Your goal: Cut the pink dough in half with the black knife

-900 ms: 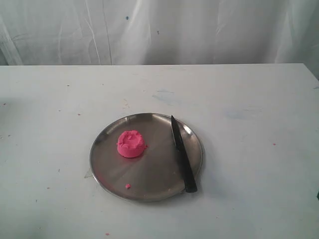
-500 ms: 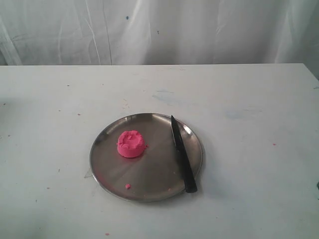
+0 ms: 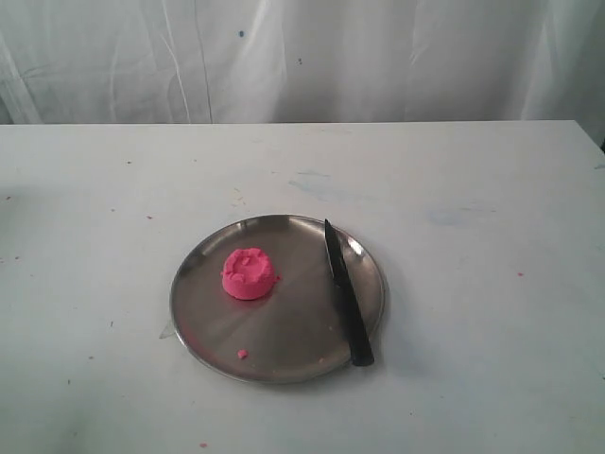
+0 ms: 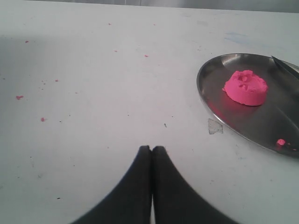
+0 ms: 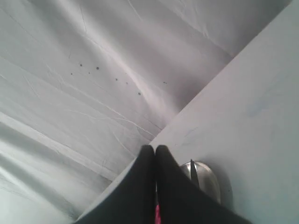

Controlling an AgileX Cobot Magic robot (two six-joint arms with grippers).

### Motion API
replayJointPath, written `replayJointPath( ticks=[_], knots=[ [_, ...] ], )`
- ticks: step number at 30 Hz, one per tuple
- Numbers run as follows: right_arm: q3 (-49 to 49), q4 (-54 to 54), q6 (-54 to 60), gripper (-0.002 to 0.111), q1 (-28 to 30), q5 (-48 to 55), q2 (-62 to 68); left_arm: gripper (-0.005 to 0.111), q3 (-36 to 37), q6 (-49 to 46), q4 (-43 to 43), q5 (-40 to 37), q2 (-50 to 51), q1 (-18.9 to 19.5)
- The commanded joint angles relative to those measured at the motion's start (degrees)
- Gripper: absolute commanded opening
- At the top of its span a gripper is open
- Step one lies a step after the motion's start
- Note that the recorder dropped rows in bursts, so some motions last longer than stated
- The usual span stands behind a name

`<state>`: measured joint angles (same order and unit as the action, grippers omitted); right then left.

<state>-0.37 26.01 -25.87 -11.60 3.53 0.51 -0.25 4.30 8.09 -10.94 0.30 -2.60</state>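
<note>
The pink dough (image 3: 249, 273) is one round rough-topped lump on the left half of the steel plate (image 3: 208, 331); the left wrist view shows the dough (image 4: 245, 87) too. The black knife (image 3: 347, 294) lies flat on the plate's right side, point toward the back, handle end over the front rim. Neither arm appears in the exterior view. My left gripper (image 4: 151, 148) is shut and empty above bare table, well apart from the plate (image 4: 212, 100). My right gripper (image 5: 154, 148) is shut and empty, with the knife tip (image 5: 193, 171) and the plate (image 5: 209, 179) beyond its fingers.
A tiny pink crumb (image 3: 243, 354) sits near the plate's front rim. Small pink specks (image 4: 19, 97) dot the white table (image 3: 473, 189). A white cloth backdrop (image 3: 302, 57) hangs behind the table's far edge.
</note>
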Motion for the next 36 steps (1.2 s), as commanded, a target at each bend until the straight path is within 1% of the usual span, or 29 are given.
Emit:
replayJointPath(
  ticks=[1, 3, 8, 11, 14, 16, 25, 30, 36],
  knots=[
    [-4.91, -0.11, 2.20, 0.000, -1.50, 2.62, -0.33, 0.000, 0.25, 0.15, 0.39, 0.21, -0.30, 0.31],
    [-9.50, -0.11, 10.49, 0.000, -2.44, 3.89, -0.33, 0.000, 0.25, 0.15, 0.39, 0.21, -0.30, 0.31],
    [-20.12, -0.11, 36.90, 0.000, -3.88, 7.98, 0.57, 0.000, 0.25, 0.15, 0.39, 0.21, -0.30, 0.31],
    [-24.79, -0.11, 47.39, 0.000, -3.88, 10.51, 3.30, 0.000, 0.25, 0.15, 0.39, 0.21, -0.30, 0.31],
    [-29.72, -0.11, 54.08, 0.000, -3.88, 15.76, 7.62, 0.000, 0.25, 0.15, 0.39, 0.21, -0.30, 0.31],
    [-32.91, -0.11, 56.95, 0.000, -3.88, 20.04, 11.70, 0.000, 0.25, 0.15, 0.39, 0.21, -0.30, 0.31],
    [-50.33, 0.00, 56.56, 0.000, -3.88, 38.13, 34.63, 0.000, 0.25, 0.15, 0.39, 0.21, -0.30, 0.31],
    [-53.98, 0.00, 56.56, 0.000, -3.88, 39.02, 41.32, 0.000, 0.25, 0.15, 0.39, 0.21, -0.30, 0.31],
    [-53.15, 1.58, 55.99, 0.000, -3.88, 39.31, 44.25, 0.000, 0.25, 0.15, 0.39, 0.21, -0.30, 0.31]
  ],
)
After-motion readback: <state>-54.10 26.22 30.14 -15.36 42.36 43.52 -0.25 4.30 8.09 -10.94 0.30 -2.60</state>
